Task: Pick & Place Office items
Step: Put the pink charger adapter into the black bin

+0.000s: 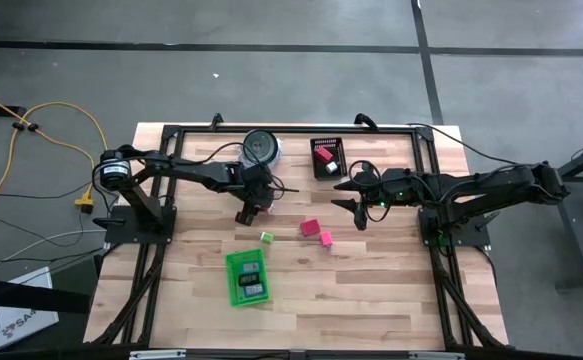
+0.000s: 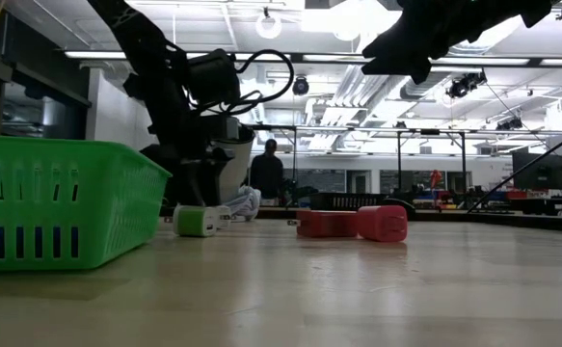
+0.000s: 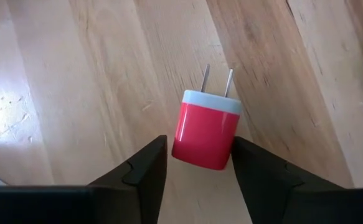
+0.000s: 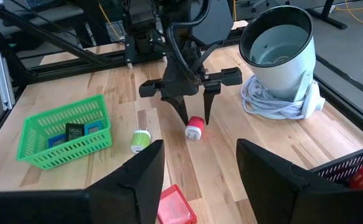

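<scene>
Wooden tabletop, grasp step: your left gripper (image 3: 197, 163) brackets the red charger (image 3: 205, 130), fingers not yet clenched. Next, you must close, lift, and carry it. At right, your right gripper (image 1: 359, 200) hovers, parted and holding nothing.

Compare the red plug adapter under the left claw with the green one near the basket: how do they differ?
The red plug adapter lies between the fingers of the left claw; the green plug adapter lies apart, nearer the green basket. The red one has a pale blue face, the green a white one. Both are small plug adapters lying on the table.
</scene>
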